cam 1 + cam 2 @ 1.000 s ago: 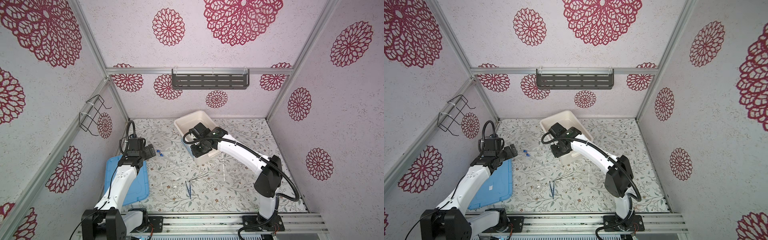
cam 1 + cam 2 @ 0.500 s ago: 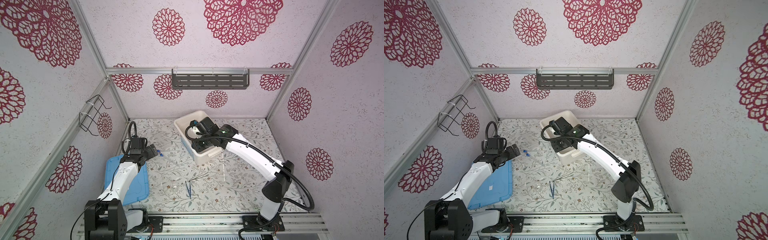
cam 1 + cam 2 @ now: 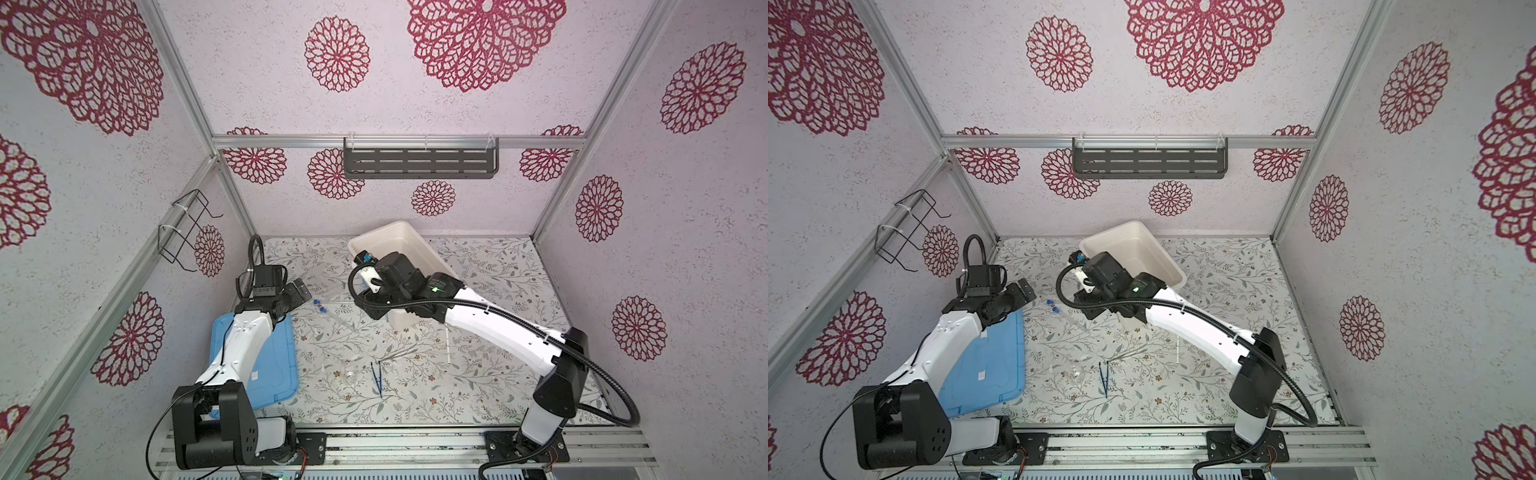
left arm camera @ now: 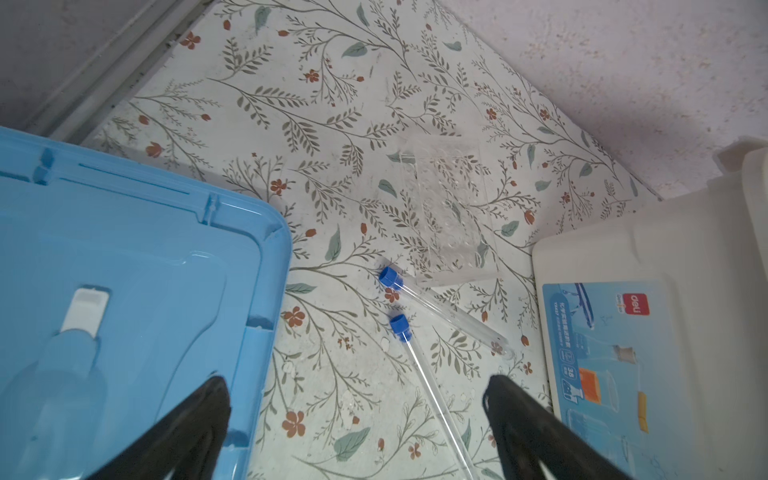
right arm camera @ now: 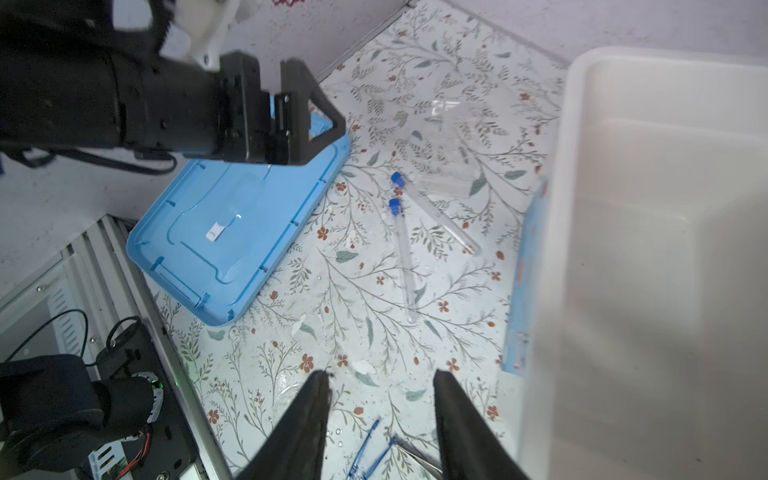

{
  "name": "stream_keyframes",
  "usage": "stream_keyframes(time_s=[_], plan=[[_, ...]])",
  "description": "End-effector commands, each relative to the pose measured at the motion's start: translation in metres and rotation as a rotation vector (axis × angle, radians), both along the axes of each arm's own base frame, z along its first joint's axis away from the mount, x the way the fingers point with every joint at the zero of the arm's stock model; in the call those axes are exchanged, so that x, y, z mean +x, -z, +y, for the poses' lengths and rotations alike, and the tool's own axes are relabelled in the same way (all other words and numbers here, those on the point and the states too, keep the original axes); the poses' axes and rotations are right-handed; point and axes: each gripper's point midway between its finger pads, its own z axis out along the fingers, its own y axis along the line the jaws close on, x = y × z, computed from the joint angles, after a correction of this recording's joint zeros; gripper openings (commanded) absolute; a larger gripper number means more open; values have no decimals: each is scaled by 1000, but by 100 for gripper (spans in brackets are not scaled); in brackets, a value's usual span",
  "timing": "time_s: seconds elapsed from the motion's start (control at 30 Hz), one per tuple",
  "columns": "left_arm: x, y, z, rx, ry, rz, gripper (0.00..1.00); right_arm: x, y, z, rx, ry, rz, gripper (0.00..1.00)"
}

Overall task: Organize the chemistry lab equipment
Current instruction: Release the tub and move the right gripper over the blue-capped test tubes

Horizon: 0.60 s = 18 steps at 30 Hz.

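Since a second ago the right arm (image 3: 498, 328) has swung left along the white tub (image 3: 409, 232). Wide open and empty, the left tool (image 4: 357, 399) hovers over the blue lid (image 4: 124, 257) edge. Two blue-capped tubes (image 4: 446, 313) lie on the desk (image 4: 332, 124) between lid and tub. The right tool (image 5: 380, 395), parted and empty, hangs beside the tub.

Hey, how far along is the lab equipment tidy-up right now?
Barely started, it seems: what shows of the white tub looks empty. Nothing is in hand; the left gripper hangs open near the two blue-capped tubes, the right gripper open by the tub. Those tubes, the tweezers, white rod, silvery tool and clear vessel lie on the table.
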Motion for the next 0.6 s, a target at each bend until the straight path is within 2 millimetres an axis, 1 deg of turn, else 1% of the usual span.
stream_keyframes(time_s=[0.0, 0.1, 0.17, 0.27, 0.3, 0.33, 0.4, 0.43, 0.47, 0.5, 0.57], plan=[[-16, -10, 14, -17, -38, 16, 99, 4, 13, 30, 11, -47, -38, 46], [-25, -15, 24, -34, -56, 12, 99, 12, 31, 47, -27, -48, -31, 46], [-26, -17, 25, -43, -50, 5, 99, 17, 42, 53, -46, -44, -25, 47], [-22, -19, 24, -62, -55, -5, 99, 22, 66, 61, -72, -38, -7, 49], [-20, -19, 22, -71, -56, -10, 99, 24, 75, 64, -77, -36, 3, 54], [-18, -19, 22, -81, -58, -12, 99, 24, 83, 68, -79, -43, 9, 58], [-17, -19, 22, -89, -66, -9, 100, 29, 98, 76, -87, -51, 8, 59], [-18, -18, 23, -88, -72, -2, 100, 33, 103, 78, -93, -47, 4, 59], [-19, -17, 25, -86, -82, 8, 99, 38, 113, 82, -106, -44, 1, 59], [-21, -16, 26, -85, -94, 15, 99, 42, 117, 86, -106, -48, -4, 59], [-25, -13, 27, -87, -104, 30, 99, 53, 134, 95, -109, -44, -10, 59]])
